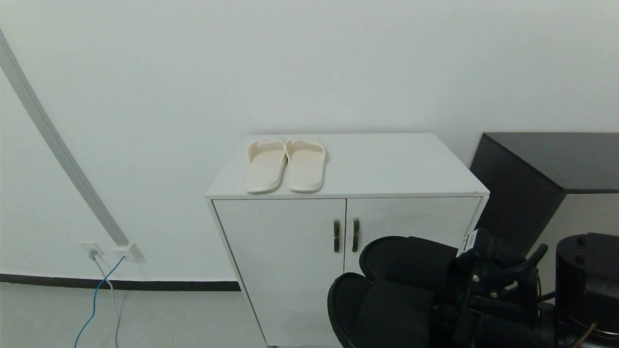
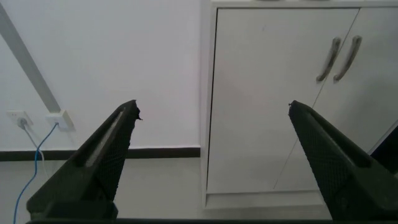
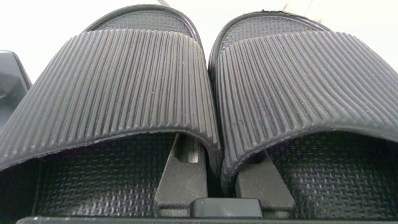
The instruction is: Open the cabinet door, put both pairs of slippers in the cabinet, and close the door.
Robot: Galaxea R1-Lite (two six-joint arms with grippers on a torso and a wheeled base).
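Cream slippers (image 1: 285, 165) lie side by side on the white cabinet (image 1: 387, 166) at head-view centre, its doors (image 1: 285, 251) shut; black slippers (image 1: 396, 290), lower right, are pinched together by the right gripper (image 3: 221, 183); the left gripper (image 2: 212, 109) gapes wide.

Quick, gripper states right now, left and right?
Left gripper: open, empty.
Right gripper: shut on the black slippers.

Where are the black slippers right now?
Head view, lower right: the black slippers are held in the right claw, in front of the cabinet's right door, beside its handles.
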